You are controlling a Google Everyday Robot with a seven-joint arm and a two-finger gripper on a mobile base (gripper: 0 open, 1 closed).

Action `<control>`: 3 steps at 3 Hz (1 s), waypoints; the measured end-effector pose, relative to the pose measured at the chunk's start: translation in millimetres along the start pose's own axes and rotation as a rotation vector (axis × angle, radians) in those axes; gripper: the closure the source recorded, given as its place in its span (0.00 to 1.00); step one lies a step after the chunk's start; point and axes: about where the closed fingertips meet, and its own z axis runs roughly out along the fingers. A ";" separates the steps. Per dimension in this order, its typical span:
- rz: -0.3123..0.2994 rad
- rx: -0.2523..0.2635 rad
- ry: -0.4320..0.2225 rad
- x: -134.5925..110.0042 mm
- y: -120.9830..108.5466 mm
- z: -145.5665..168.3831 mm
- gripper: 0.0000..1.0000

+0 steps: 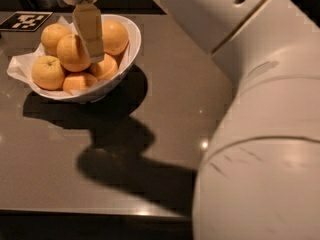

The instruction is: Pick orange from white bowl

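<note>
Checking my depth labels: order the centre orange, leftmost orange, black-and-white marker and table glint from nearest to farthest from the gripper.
The gripper hangs over the white bowl.
1. Centre orange, right beside it, just to its left in the view.
2. Leftmost orange, at the bowl's left edge.
3. Black-and-white marker, on the table beyond the bowl, far left.
4. Table glint, far right, nearer the camera.

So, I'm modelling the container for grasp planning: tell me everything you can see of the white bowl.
The white bowl is wide, shallow and glossy, with a flared, uneven rim. Crumpled white paper lines it and sticks out at its left. It stands upright on the dark table, far left, heaped with oranges. The gripper hangs over its middle, close to the top oranges.
</note>
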 end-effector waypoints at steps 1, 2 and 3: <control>-0.026 0.004 0.028 -13.2 -18.0 13.9 0.12; -0.044 0.006 0.043 -21.5 -31.8 23.8 0.22; -0.050 0.003 0.052 -24.4 -40.6 31.5 0.27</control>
